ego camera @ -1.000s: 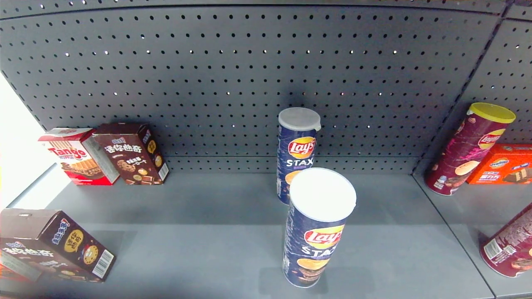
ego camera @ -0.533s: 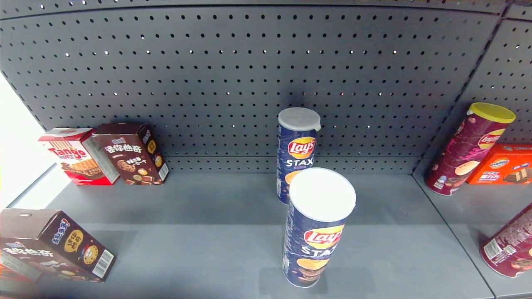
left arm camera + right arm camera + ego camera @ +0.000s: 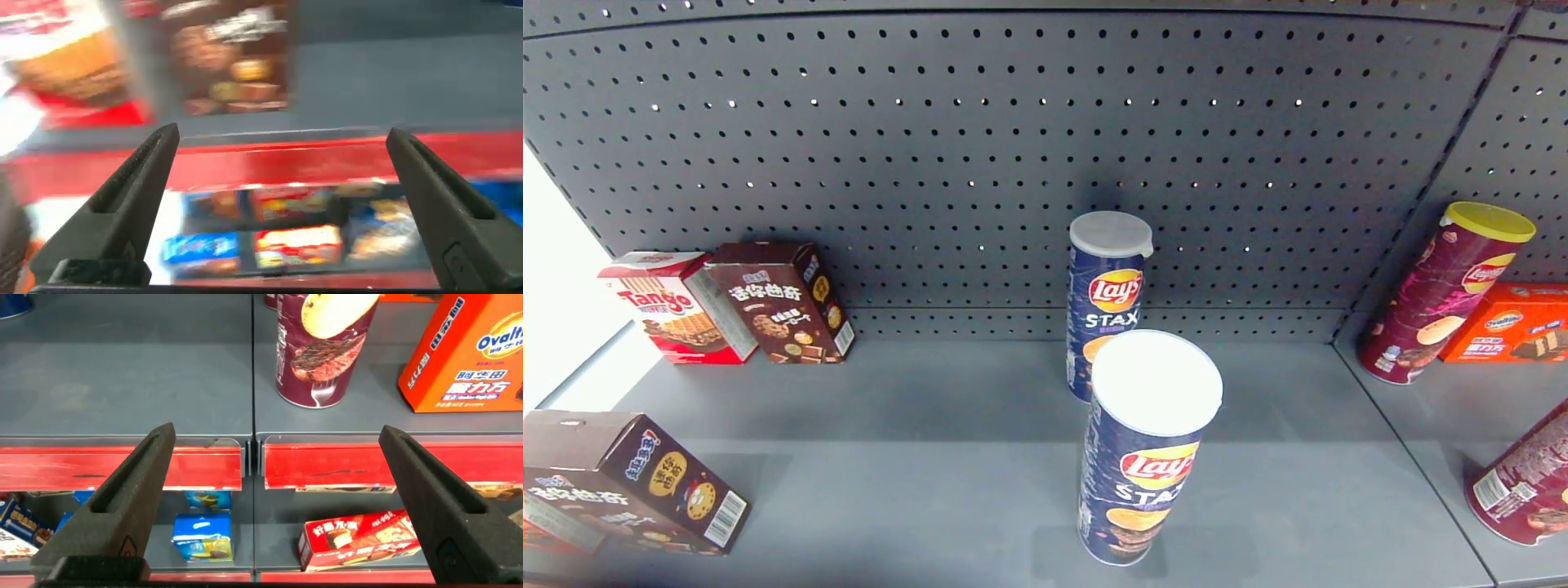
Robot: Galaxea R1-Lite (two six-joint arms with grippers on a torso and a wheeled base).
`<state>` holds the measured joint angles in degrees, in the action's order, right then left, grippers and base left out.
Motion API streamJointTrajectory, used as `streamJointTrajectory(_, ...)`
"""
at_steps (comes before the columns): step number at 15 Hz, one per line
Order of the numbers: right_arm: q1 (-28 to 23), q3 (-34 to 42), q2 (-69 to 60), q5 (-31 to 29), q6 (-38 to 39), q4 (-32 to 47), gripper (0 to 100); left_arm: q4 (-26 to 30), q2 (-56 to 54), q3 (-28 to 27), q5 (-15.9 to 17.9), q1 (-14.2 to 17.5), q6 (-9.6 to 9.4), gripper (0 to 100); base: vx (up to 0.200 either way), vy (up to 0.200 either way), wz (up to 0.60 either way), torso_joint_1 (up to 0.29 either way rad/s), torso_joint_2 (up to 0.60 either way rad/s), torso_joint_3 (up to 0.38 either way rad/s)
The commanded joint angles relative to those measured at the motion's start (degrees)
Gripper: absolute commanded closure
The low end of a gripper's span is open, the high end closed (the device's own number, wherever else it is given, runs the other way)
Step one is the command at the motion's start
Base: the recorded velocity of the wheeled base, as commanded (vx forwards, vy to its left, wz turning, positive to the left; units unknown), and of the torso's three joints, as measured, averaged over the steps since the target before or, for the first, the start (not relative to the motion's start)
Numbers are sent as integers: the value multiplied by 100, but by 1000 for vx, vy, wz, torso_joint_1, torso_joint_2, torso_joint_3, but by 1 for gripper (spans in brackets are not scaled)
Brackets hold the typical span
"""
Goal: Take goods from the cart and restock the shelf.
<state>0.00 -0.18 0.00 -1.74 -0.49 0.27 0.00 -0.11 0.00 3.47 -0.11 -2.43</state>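
Facing the shelf (image 3: 122,384), left hand (image 3: 282,132) and right hand (image 3: 276,431) gape wide.

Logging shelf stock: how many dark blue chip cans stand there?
2. The rear blue can stands near the pegboard; the front blue can stands before it, partly covering it. None seems hidden.

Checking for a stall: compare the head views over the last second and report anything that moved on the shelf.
Nothing visibly changed. The front blue can, the rear blue can, the brown cookie box and the maroon can stand where they did.
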Motion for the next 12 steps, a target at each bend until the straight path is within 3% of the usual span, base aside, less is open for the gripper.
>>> streamJointTrajectory(1, 0, 1, 0, -1, -4, 0, 0, 0, 20, -9, -57, -7, -39, 0, 0, 0, 0, 0, 0, 0)
streamJointTrajectory(7, 0, -78, 0, -19, 66, -53, 0, 0, 20, -9, -57, -7, -30, 0, 0, 0, 0, 0, 0, 0)
streamJointTrajectory(8, 0, -404, 114, -19, 75, -141, 0, 0, 20, -9, -66, -7, -21, 0, 0, 0, 0, 0, 0, 0)
streamJointTrajectory(9, 26, -1370, 1222, -19, 400, -211, 0, 0, 20, -9, -93, -7, 5, 0, 0, 0, 0, 0, 0, 0)
streamJointTrajectory(12, 220, -2865, 2136, 350, 488, -273, 0, 0, 20, -9, -75, -7, -12, 0, 0, 0, 0, 0, 0, 0)
